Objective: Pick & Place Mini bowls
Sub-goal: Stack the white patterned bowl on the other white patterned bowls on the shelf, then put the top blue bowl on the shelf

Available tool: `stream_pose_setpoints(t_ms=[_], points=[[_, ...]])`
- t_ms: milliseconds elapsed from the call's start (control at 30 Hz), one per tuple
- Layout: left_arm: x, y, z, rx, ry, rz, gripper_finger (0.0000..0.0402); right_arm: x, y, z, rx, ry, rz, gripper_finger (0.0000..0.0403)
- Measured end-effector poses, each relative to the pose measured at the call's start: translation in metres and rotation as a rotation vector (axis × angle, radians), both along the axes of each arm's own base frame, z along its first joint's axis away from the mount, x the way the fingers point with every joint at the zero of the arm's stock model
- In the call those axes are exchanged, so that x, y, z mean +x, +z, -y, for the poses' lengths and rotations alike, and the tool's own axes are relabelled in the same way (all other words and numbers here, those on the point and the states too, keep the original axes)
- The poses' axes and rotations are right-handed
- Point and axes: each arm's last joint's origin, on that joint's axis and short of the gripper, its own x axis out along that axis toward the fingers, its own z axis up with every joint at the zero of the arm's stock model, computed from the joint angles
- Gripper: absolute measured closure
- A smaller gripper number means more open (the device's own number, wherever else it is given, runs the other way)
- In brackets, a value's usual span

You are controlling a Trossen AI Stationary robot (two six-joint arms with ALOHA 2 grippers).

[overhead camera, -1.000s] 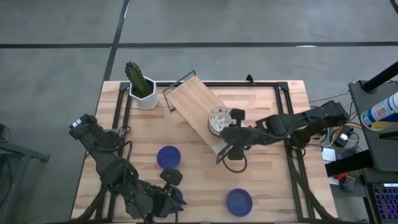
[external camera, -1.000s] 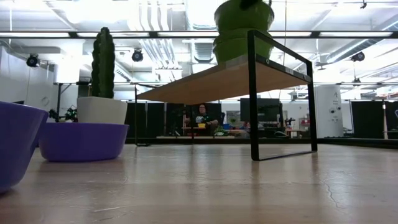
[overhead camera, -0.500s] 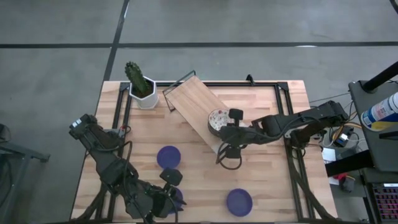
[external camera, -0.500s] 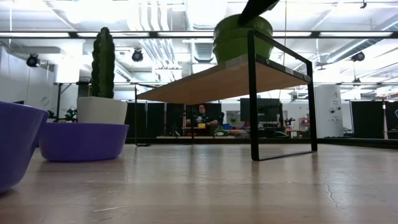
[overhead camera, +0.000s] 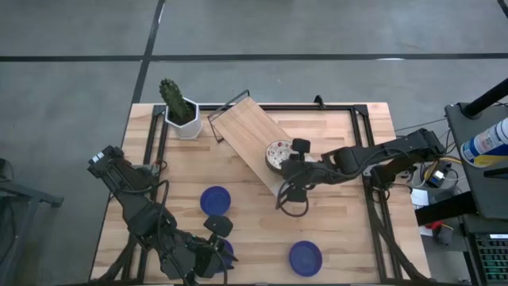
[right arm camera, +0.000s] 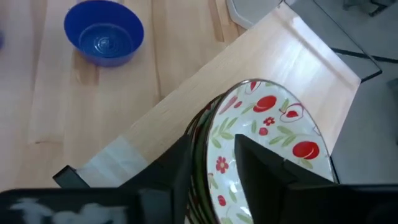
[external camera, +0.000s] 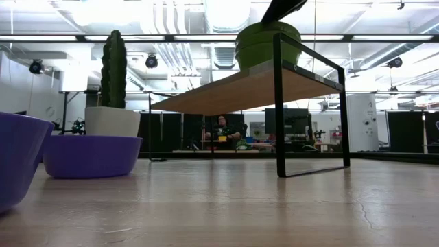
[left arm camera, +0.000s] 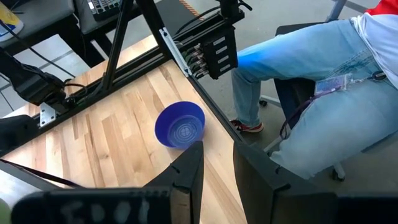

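A stack of cream mini bowls with a red-and-green pattern (overhead camera: 277,154) (right arm camera: 267,143) sits on the near end of a slanted wooden shelf (overhead camera: 246,127). My right gripper (overhead camera: 288,157) (right arm camera: 214,149) is open at the stack's right side, one finger inside the top bowl and one outside its rim. Three blue mini bowls rest base-down on the table: one at mid left (overhead camera: 214,199) (right arm camera: 104,31), one near the front edge (overhead camera: 305,257) (left arm camera: 180,124), and one partly hidden under my left gripper (overhead camera: 225,249). My left gripper (left arm camera: 217,168) is open, with nothing between its fingers. My right gripper straddles the rim of the top patterned bowl (right arm camera: 208,134), slanting down from the table's right. The rim shows in the gap between the fingers. Whether either finger touches the bowl, I cannot tell. The bowl sits nested in the stack on the shelf.
A cactus in a white pot (overhead camera: 178,107) stands at the far left corner. The shelf's black wire leg (external camera: 278,103) stands on the table. A seated person in jeans (left arm camera: 311,81) is close to the table's near edge. Black frame rails (overhead camera: 373,199) run along the sides.
The top patterned bowl, held a little above the stack a second ago, has come down and now sits nested in it. My right gripper has gone slightly down and toward the table's left with it.
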Motion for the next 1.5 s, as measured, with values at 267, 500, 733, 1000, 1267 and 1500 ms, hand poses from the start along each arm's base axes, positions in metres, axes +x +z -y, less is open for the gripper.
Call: stream_pose_setpoints(t_ms=[267,500,733,1000,1267,1500], points=[[0.000,0.000,0.000,0.001,0.000,-0.002,0.0315,-0.001,0.009,-0.002,-0.088,-0.004,0.024,0.0249],[0.000,0.000,0.000,0.003,0.000,-0.004,0.0315,-0.004,0.006,-0.003,-0.190,-0.076,0.021,0.0271],[0.000,0.000,0.000,0.003,0.000,-0.004,0.0315,-0.005,-0.005,-0.004,-0.148,-0.048,-0.018,0.0287],[0.000,-0.001,0.000,-0.001,0.004,-0.007,0.0315,-0.005,-0.006,-0.003,-0.168,-0.050,-0.021,0.0297],[-0.006,-0.033,-0.007,-0.014,0.186,-0.214,0.0315,-0.008,0.014,-0.019,-0.166,-0.006,0.051,0.0308],[-0.013,-0.088,-0.021,0.056,0.413,-0.439,0.0315,-0.017,0.041,-0.056,-0.112,0.105,0.178,0.0308]])
